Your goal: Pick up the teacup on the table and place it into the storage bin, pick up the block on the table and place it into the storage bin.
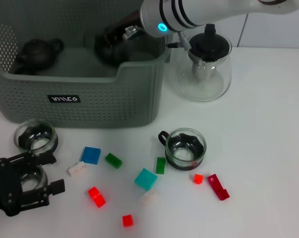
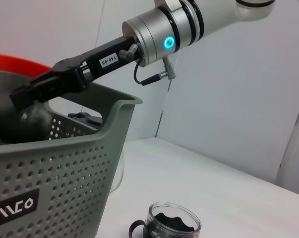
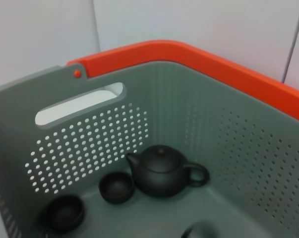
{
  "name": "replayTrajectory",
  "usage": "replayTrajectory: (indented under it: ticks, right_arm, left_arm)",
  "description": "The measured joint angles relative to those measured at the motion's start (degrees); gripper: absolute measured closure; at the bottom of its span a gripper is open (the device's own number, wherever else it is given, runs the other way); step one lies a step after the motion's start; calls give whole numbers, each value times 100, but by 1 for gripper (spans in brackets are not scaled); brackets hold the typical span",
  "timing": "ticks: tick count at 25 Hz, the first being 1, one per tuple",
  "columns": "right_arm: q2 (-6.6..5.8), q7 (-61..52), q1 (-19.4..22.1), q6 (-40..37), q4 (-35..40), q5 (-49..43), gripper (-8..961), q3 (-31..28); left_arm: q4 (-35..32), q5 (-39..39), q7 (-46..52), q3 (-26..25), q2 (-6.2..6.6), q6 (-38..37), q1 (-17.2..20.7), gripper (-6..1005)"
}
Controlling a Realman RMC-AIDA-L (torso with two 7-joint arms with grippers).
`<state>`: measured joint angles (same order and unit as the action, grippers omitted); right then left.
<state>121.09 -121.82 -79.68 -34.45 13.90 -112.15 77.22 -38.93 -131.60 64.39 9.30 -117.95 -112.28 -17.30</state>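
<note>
The grey-green storage bin point(image 1: 89, 84) stands at the back left and holds a black teapot point(image 1: 37, 52). My right gripper point(image 1: 112, 44) reaches over the bin's right rim and hangs low inside as a dark shape. It also shows over the bin wall point(image 2: 65, 168) as the right gripper point(image 2: 20, 96). On the bin floor point(image 3: 189, 124) lie the teapot point(image 3: 161, 171) and two small dark teacups point(image 3: 116, 187). A glass teacup point(image 1: 185, 148) stands mid-table. Several coloured blocks lie in front, among them a blue block point(image 1: 91, 154) and a teal block point(image 1: 146, 178). My left gripper point(image 1: 47, 172) rests open at the front left.
A glass teapot point(image 1: 204, 64) stands right of the bin, under my right arm. A second glass cup point(image 1: 35, 136) stands before the bin's left corner. A third point(image 1: 30, 177) shows between the left gripper's fingers. Red blocks point(image 1: 96, 196) and green blocks point(image 1: 113, 160) are scattered in front.
</note>
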Motion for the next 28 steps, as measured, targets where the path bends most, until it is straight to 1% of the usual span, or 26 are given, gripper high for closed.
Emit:
replayTrajectory:
  ticks: [3,5,7,9,11,12,14,15,16,18,19,21,22,24,27,28]
  right_arm:
    - [-3,-9,27,-53,22,18,765,-10]
    - [-35,-23,119,-202,161,32,696,-52]
    - [-67,-128,332,-450,510,37,627,-81]
    - [-89,-276,700,-732,1102,47,558,-108]
    - [-82,-202,1337,-1010,2064,223,560,-189]
    - [-64,-23,1742,-1102,2619,435,562,-223]
    - [-50,717,2704,-1277,3680,1269,564,-237]
    - [-62,1127,3068,-1429,3986,1817,565,-251]
    - [-83,1559,3405,-1583,4208,2403,566,-294]
    - [-154,2426,3975,-2288,4405,3615,569,-501]
    - [-187,2725,4179,-2654,4397,4000,570,-631]
    - [-251,3041,4555,-3714,4327,4521,560,-994]
    - [-275,3094,4727,-4234,4301,4626,556,-1161]
    - [-317,3143,5000,-4851,4328,4461,546,-1355]
    - [-373,3378,5432,-5923,4582,3585,532,-1511]
    - [-369,3416,5581,-6283,4815,3200,527,-1567]
  left_arm:
    - [0,2,-4,2,0,2,14,205]
    - [0,3,-8,-2,0,5,31,206]
    - [0,3,-8,-33,0,6,39,206]
    - [12,3,-8,-67,1,6,40,206]
    - [31,4,-8,-76,0,4,28,206]
    - [34,4,-8,-78,1,0,19,206]
    - [48,3,-8,-79,1,-5,6,206]
    - [54,4,-8,-78,1,-8,-2,206]
    - [57,3,-8,-77,1,-4,-1,206]
    - [58,3,-8,-78,1,1,-8,205]
    - [59,3,-8,-76,0,1,-16,205]
    - [60,3,-7,-77,1,-1,-31,205]
    - [61,3,-7,-79,0,-1,-36,205]
    - [62,5,-7,-83,1,0,-45,205]
    - [62,10,-2,-86,1,1,-54,205]
    - [62,11,4,-85,5,1,-56,205]
